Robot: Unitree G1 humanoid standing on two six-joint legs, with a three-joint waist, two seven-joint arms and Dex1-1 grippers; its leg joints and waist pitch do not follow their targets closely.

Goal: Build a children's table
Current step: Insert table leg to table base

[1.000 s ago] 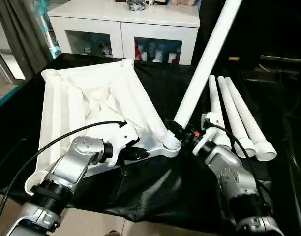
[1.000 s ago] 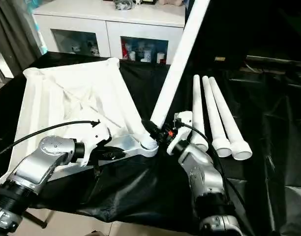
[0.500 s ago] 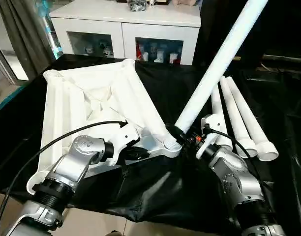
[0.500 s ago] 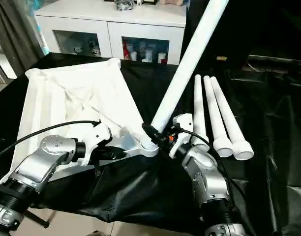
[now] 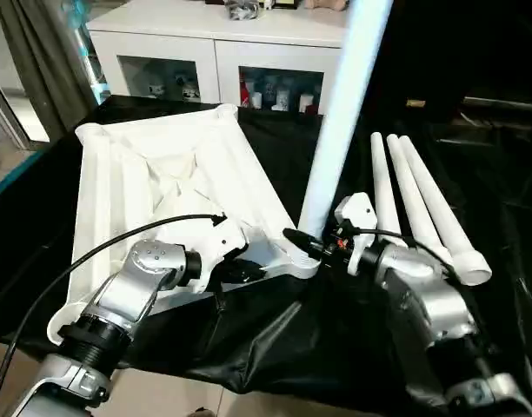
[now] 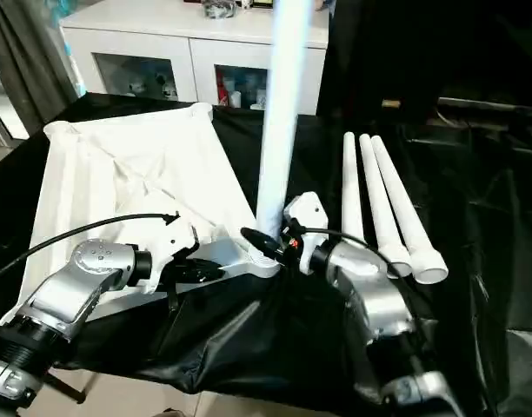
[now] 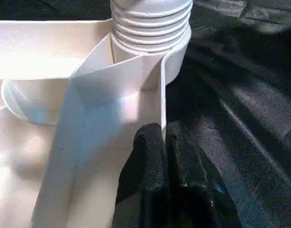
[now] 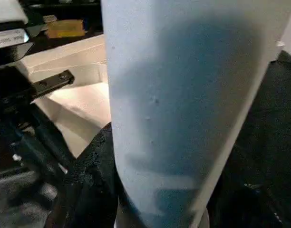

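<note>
Fig.: assembly of the children's table, seen from the head & wrist cams.

L gripper (image 7: 162, 142): black fingers (image 7: 146, 156) pressed together, clamped on a thin upright rib of the table top (image 5: 162, 174) just beside the near corner socket (image 5: 294, 259). Fingers look matte, slightly grainy.

R gripper (image 5: 311, 244): jaws about half apart, closed round the base of the standing leg (image 5: 340, 113), right at the socket. One black finger (image 8: 93, 161) shows against the leg's side in the R wrist view; the other shows at the leg's right side.

Table top: white moulded plastic, rectangular, lying underside-up on the black-draped worktop (image 5: 283, 148), toward its left half. Underside shows straight ribs w/ diagonal bracing; rounded sockets at the corners. Near-right corner sits close to the worktop's front edge.

Standing leg: long, round, smooth white tube, nearly upright w/ a slight lean, top end out of frame. Its ridged, threaded end (image 7: 150, 21) sits in the near corner socket; several thread rings are exposed above the rim.

Spare legs (image 5: 422, 208): three, same white tapering tubes w/ wider open ends, lying side by side on the worktop's right half, wide ends toward the front edge.

Cover: black sheet, glossy, creased, hanging over the front edge.

Behind the worktop: white cabinet (image 5: 218, 39) w/ glass-fronted compartments.
</note>
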